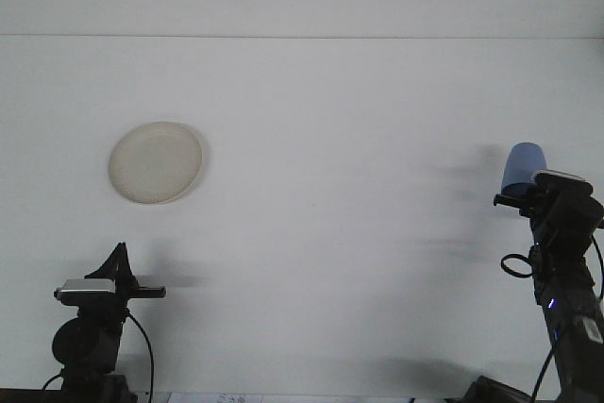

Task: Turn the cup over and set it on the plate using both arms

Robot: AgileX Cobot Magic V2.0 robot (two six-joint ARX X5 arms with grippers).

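Note:
A round cream plate [156, 162] lies flat on the white table, left of centre. At the far right, a light blue cup [522, 166] is held off the table, roughly upright and slightly tilted. My right gripper [522, 197] is shut on its lower part, with the wrist block just behind it. My left gripper [119, 260] hangs low at the front left, below the plate and well apart from it, holding nothing I can see.
The white table [330, 186] runs back to a straight far edge against a pale wall. Both arms' black bases and cables stand at the front corners.

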